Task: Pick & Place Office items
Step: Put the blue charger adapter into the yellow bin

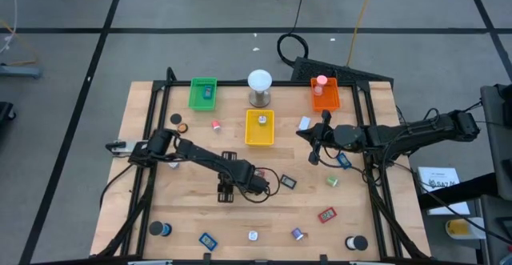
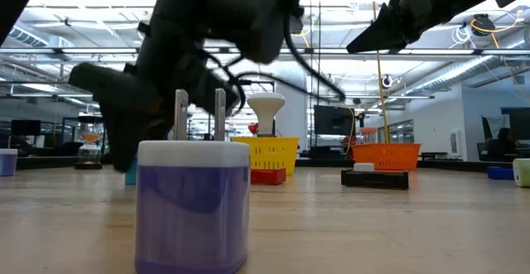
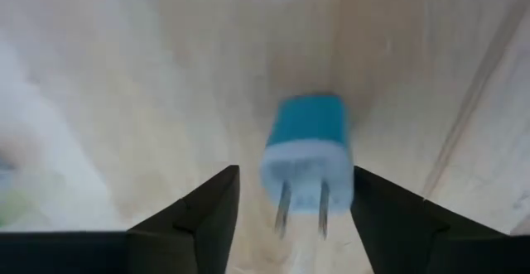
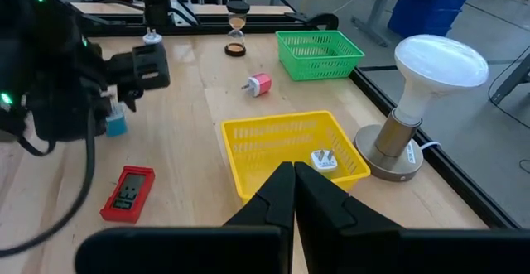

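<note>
Blue plug adapter [image 3: 305,154] on the table, between the released left hand's [image 3: 291,216] fingers.

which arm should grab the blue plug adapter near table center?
Left. The left gripper already has its open fingers on either side of the blue plug adapter. The right gripper is shut, up over the yellow tray.

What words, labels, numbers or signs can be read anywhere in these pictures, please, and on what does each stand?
None can be read.
White sheet beside the table's right edge: printed lines, too small to read.
Red rectangular piece: dark display panel, its markings too blurred to read.
Blue plug adapter between the left end effector's open fingers: no print visible.
Right end effector: no marking visible.
</note>
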`<state>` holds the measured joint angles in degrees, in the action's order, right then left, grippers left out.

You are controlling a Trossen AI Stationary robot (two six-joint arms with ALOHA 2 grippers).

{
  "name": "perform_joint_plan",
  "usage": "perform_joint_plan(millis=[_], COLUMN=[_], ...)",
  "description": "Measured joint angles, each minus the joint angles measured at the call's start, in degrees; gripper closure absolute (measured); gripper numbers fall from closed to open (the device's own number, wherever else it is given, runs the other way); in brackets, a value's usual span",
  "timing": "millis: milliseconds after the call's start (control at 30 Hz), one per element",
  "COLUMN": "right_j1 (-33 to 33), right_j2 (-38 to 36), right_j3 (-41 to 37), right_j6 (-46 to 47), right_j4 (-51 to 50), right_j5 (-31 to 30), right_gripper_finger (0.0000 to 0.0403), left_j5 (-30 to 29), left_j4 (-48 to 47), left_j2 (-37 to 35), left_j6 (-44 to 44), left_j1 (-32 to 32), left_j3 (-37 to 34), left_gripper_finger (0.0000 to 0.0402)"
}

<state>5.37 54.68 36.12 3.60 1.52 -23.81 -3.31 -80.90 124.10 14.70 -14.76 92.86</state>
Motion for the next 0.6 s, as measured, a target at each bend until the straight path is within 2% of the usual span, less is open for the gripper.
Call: perform_joint_plan(millis=[233, 367, 467, 600], right_j1=[-0.02, 0.00, 0.00, -0.02], right_j2=[0.00, -0.01, -0.02, -0.02], right_j3=[-0.02, -0.02, -0.02, -0.02], right_j6=[0.00, -0.02, -0.02, 0.00], right_j4=[-0.10, -0.51, -0.89, -0.94], right_j5=[0.02, 0.03, 0.02, 0.04], right_gripper_finger=[0.0399, 0.0399, 0.0399, 0.0399], left_j5=[-5.02, -9.16, -11.39, -12.01], left_j4=[1.32, 7.79, 17.13, 32.70], left_j2=[-8.30, -15.03, -21.00, -29.46], left_j6=[1.37, 2.36, 2.32, 2.71], left_j1=[-1.78, -4.38, -6.62, -9.02], left_j3=[-0.07, -2.36, -7.94, -20.76], left_gripper_finger=[0.0136, 0.0137, 0.0150, 0.0177])
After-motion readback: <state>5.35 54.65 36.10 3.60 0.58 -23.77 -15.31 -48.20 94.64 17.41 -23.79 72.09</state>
